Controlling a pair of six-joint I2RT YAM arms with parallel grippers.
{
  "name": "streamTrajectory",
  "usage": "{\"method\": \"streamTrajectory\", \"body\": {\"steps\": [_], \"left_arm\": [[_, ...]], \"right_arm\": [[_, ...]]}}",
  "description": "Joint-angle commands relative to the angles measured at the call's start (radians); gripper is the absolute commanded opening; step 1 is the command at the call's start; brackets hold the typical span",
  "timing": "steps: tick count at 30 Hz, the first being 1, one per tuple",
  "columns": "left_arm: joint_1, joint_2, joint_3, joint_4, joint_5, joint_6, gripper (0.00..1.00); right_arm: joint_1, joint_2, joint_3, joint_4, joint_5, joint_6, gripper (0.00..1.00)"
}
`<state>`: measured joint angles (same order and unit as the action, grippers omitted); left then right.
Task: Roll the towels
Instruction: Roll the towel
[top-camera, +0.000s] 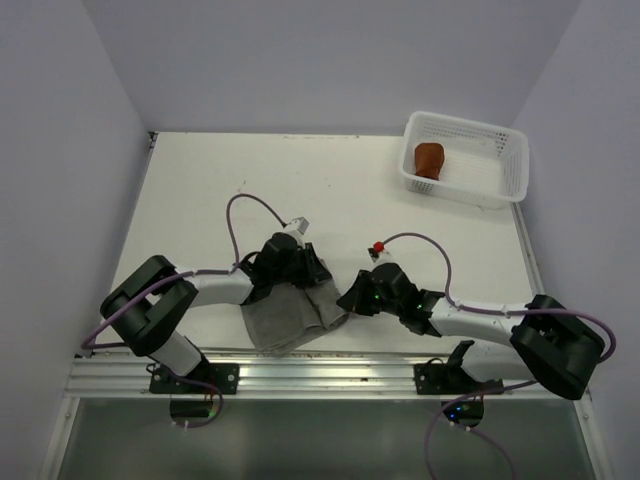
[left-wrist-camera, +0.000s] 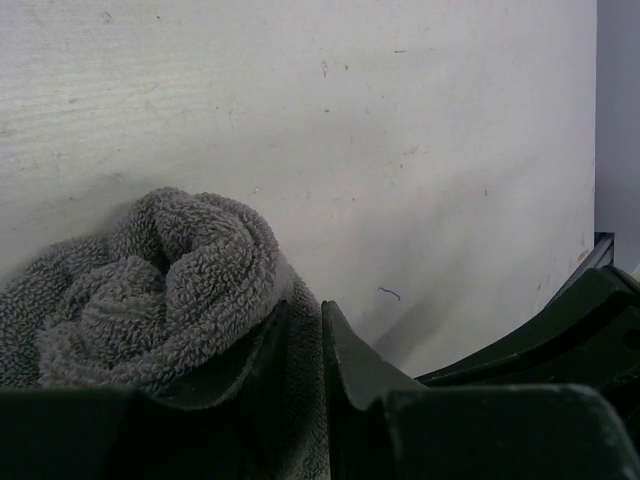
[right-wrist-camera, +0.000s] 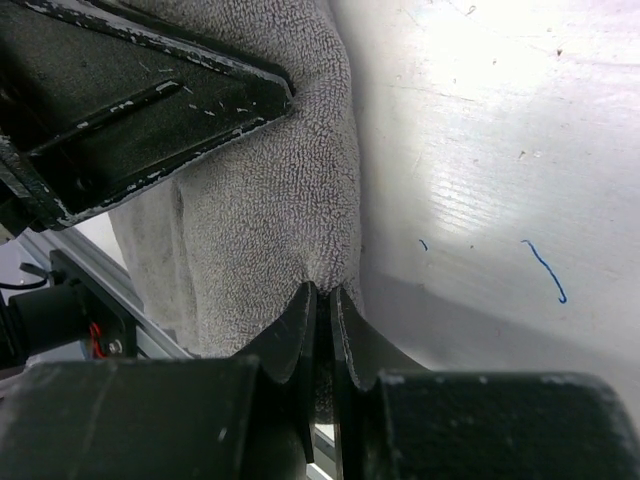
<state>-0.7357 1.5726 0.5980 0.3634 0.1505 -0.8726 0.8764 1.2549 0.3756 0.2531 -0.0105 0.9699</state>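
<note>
White table (top-camera: 300, 180) fills the space between pale walls, and both arms reach over its near part. Far away in the back right corner sits a basket (top-camera: 508, 150). A brown towel (top-camera: 430, 158) lies inside it, rolled into a stubby lump. I think that one is done, and the basket is where finished rolls go.

The grey towel (top-camera: 285, 322) is the one being worked on. It lies near the front edge of the table, between the two arms. Part of it is flat and part of it is bunched.

The left gripper (left-wrist-camera: 321, 312) is closed on the grey towel. Cloth is squeezed between its two fingers, and just beside them the towel curls round into a fat swirl. That looks like the start of a roll. I think the pinch is there so the swirl cannot fall open.

The right gripper (right-wrist-camera: 325, 298) is closed too. It pinches the right edge of the grey towel, right where the cloth meets the bare table. I think it holds this edge so the cloth lies straight and tight while the other end gets turned. The two grippers are near each other.

The roll is only begun, and most of the cloth is flat. One slip could let the swirl come undone.
</note>
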Motion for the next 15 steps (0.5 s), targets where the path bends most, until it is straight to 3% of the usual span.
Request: {"method": "streamTrajectory", "body": {"steps": [1, 15], "left_arm": [[-0.002, -0.005, -0.007, -0.135, -0.055, 0.029, 0.25], [-0.002, -0.048, 0.118, -0.19, -0.014, 0.035, 0.27]], "right_arm": [[0.001, -0.063, 0.037, -0.09, 0.053, -0.059, 0.0], [0.032, -0.176, 0.077, -0.245, 0.211, -0.26, 0.0]]}}
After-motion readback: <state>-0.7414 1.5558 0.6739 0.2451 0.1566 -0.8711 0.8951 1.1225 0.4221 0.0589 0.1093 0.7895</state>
